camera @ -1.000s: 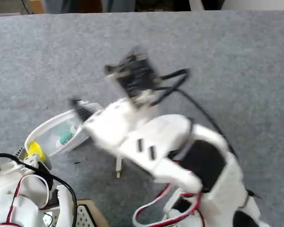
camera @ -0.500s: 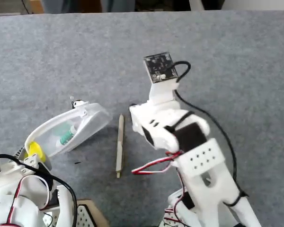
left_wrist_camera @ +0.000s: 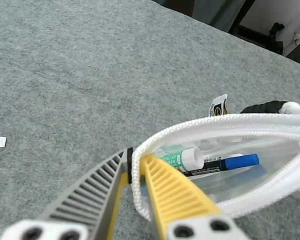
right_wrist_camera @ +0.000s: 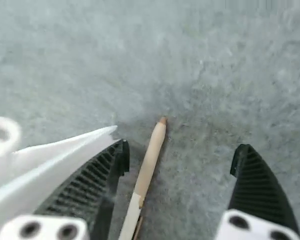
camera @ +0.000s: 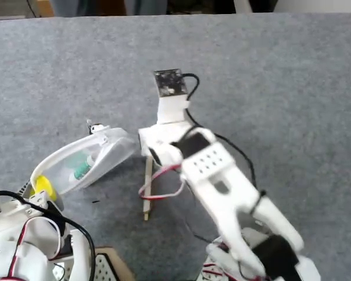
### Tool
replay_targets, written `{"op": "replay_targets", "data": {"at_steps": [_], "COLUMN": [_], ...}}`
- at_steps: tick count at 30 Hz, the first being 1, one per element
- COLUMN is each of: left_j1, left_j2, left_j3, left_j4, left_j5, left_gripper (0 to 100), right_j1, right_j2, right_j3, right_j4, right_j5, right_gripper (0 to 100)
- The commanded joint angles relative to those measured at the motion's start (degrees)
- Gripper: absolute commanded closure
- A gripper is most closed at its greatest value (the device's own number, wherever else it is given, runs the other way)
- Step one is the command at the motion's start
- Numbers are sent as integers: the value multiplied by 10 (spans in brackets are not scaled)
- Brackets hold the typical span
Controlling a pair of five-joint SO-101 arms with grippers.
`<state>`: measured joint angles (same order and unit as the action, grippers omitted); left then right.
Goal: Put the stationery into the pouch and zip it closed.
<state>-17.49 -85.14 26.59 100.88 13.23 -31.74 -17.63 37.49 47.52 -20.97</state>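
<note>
Grey flecked surface. Clear pouch, white zipper. Tan pencil. Left claw yellow and grey, ribbed. Right claw black, ribbed. Blue-capped black marker.

The grey tabletop is overlooked from a fixed high camera, angled down from the arms' side. The left wrist view is taken close along its jaws into the pouch; the right wrist view is aimed down, close over the pencil. Both are shared with the high view.

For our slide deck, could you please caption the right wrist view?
Open right gripper poised over a wooden pencil lying on the grey table.
</note>
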Motion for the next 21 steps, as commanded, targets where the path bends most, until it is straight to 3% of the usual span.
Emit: {"op": "replay_targets", "data": {"at_steps": [1, 21], "left_j1": [-5, -1], "left_j2": [-2, -2], "left_j3": [-9, -9], "left_j4": [0, 0], "left_j5": [-4, -4], "left_gripper": [971, 971], "right_j1": [-19, -23], "right_j2": [55, 330], "right_j3": [-48, -171], "right_j4": [-14, -44], "right_j5": [-25, -47], "right_gripper": [666, 666]}}
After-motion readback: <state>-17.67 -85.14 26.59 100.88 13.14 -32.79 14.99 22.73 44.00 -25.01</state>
